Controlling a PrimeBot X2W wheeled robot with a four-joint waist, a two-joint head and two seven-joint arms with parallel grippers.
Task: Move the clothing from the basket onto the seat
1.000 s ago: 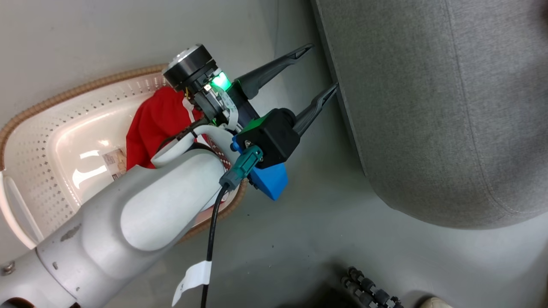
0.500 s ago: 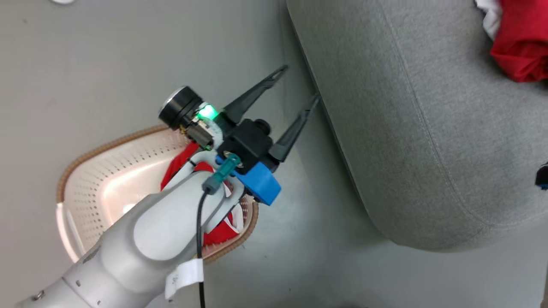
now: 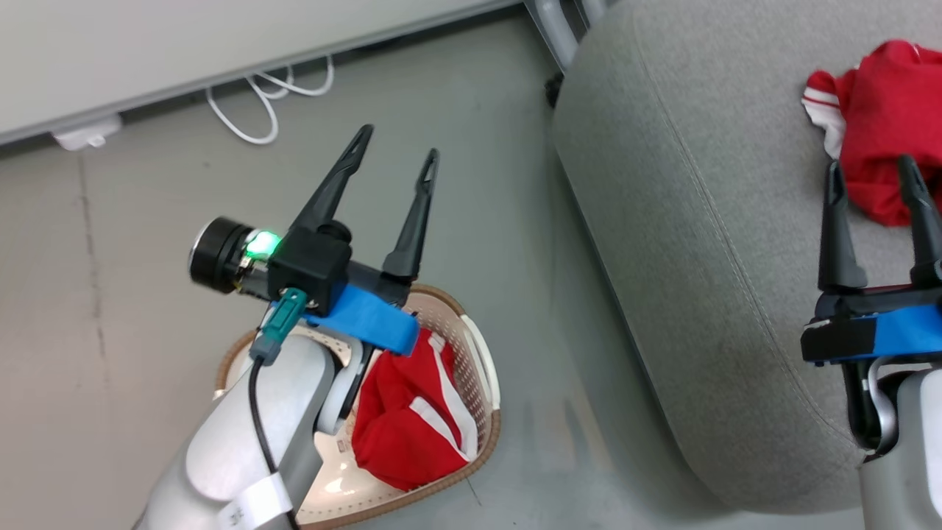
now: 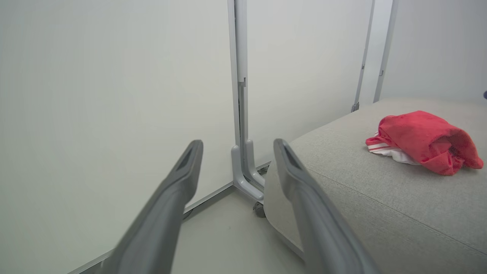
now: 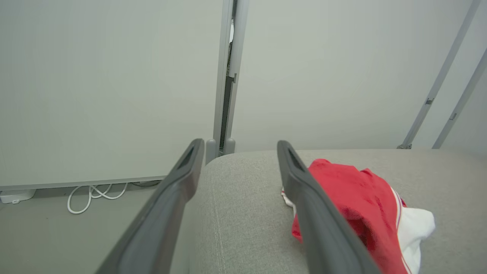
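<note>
Smooth grey floor (image 3: 110, 331) here, running up to a pale wall panel (image 3: 147, 59) with a white cable (image 3: 257, 110) looped at its foot. The big grey seat (image 3: 699, 258) fills the right side, a panel leg (image 4: 247, 179) just off its corner. One red garment (image 3: 883, 110) lies crumpled on the seat, and the right end effector (image 3: 868, 165) hovers at its near edge, fingers spread and gripping nothing. The left end effector (image 3: 398, 143) hangs over the floor, wide open and empty too. Below it sits the basket (image 3: 482, 383), a second red garment (image 3: 405, 419) bunched inside. The left forearm covers much of the basket, the frame edge cuts off its near rim, and a small label inside it is unreadable.
</note>
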